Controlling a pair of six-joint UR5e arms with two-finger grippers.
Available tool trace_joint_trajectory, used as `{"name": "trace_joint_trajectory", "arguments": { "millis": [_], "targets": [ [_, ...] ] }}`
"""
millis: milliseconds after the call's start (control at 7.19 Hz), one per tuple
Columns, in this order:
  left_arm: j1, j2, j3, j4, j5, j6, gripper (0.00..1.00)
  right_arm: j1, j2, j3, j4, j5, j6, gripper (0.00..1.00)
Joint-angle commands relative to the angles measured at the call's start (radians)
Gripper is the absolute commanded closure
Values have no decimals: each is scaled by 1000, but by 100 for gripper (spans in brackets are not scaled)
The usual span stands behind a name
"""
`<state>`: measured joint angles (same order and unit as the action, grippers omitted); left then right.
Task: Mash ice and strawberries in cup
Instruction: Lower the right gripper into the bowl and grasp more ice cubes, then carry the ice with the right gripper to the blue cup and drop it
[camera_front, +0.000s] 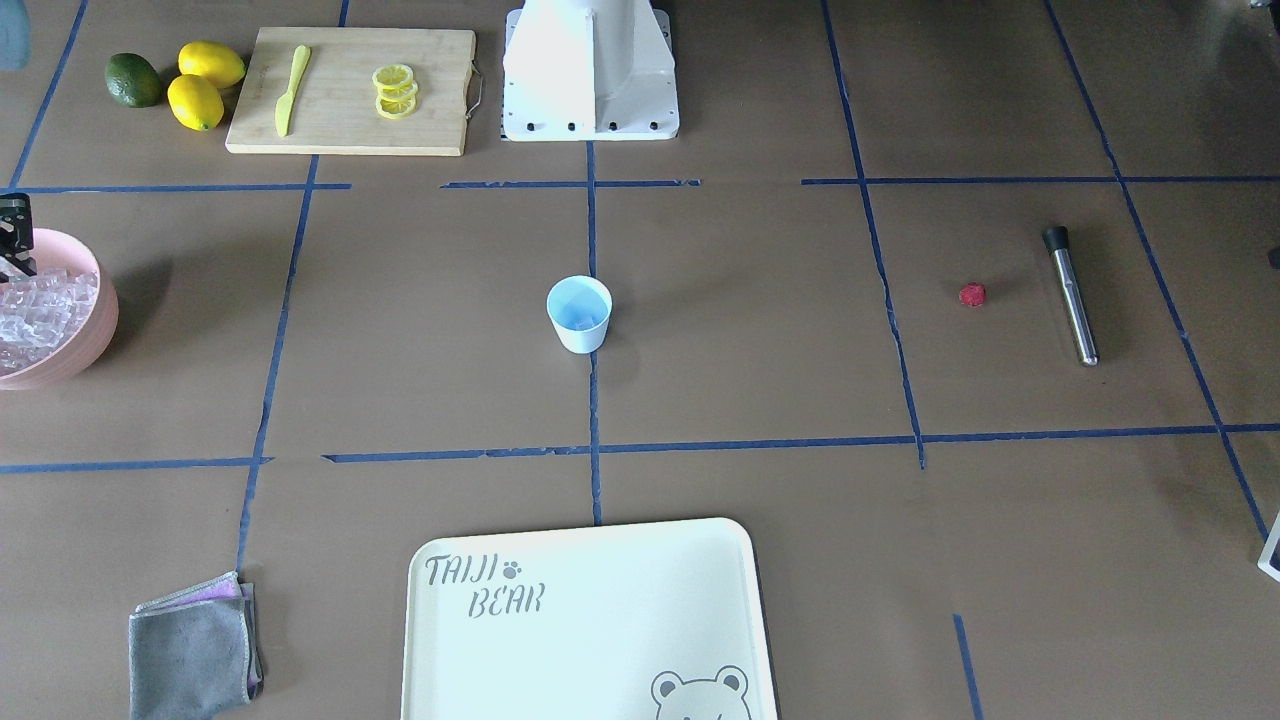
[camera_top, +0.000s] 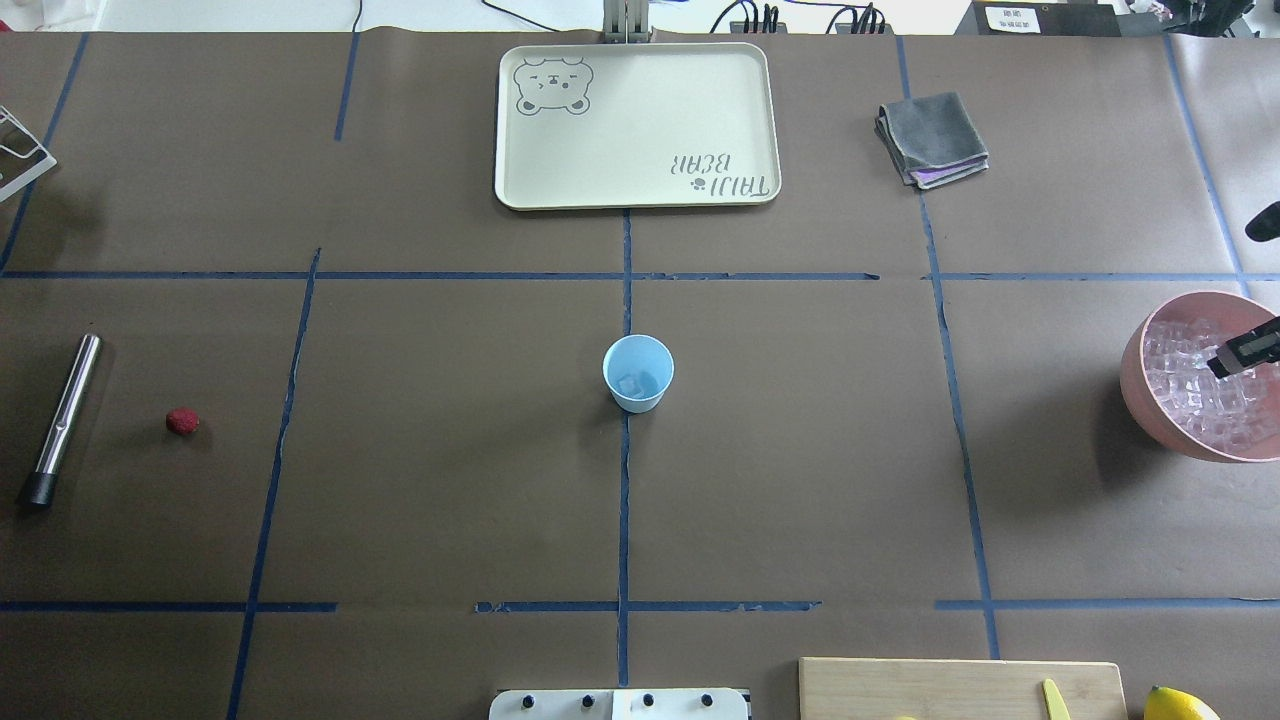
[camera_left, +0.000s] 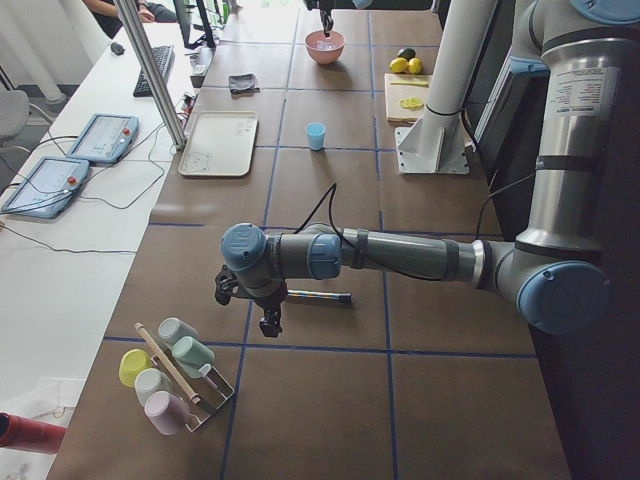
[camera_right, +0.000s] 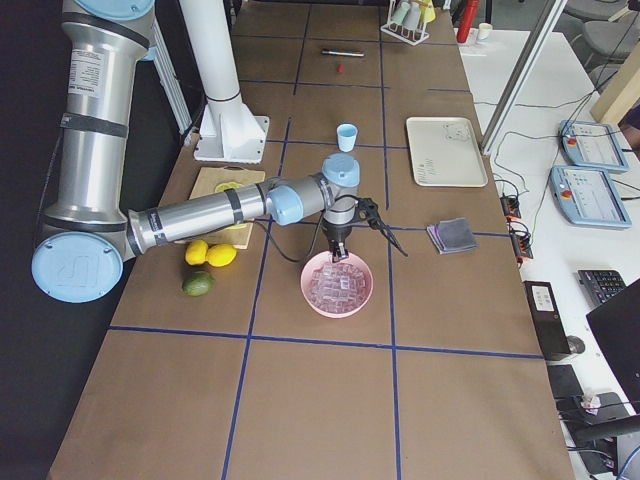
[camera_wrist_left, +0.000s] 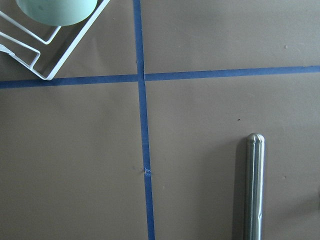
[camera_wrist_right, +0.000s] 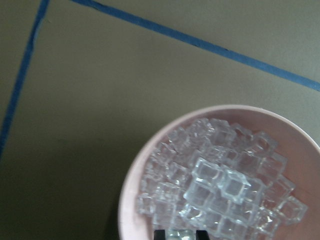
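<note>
The pink bowl (camera_top: 1135, 370) is heaped with ice (camera_top: 1205, 395); a few cubes are seen in the cup (camera_top: 638, 372), centred on the counter (camera_top: 450, 450). The right gripper (camera_wrist_right: 180, 234) is held inside the bowl, pinched on one cube; the left gripper (camera_left: 270, 325) is empty, but whether it is open or closed cannot be told.

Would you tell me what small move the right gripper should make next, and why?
Probably lift the cube towards the cup: the right gripper sits low over the pink bowl of ice, one cube between its tips, and the cup holds only a few.
</note>
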<state>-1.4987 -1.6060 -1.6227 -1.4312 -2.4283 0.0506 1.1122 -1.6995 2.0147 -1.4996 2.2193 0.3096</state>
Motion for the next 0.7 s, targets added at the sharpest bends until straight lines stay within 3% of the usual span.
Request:
{"name": "trace_joint_trajectory", "arguments": {
  "millis": [0, 278, 556],
  "targets": [
    [0, 0, 0, 0, 0, 0, 0, -76, 189, 61, -53, 62, 386, 100],
    [2, 0, 0, 0, 0, 0, 0, -269, 443, 44, -56, 22, 868, 100],
    [0, 0, 1, 0, 0, 0, 0, -488, 629, -40, -53, -201, 1142, 100]
  ]
}}
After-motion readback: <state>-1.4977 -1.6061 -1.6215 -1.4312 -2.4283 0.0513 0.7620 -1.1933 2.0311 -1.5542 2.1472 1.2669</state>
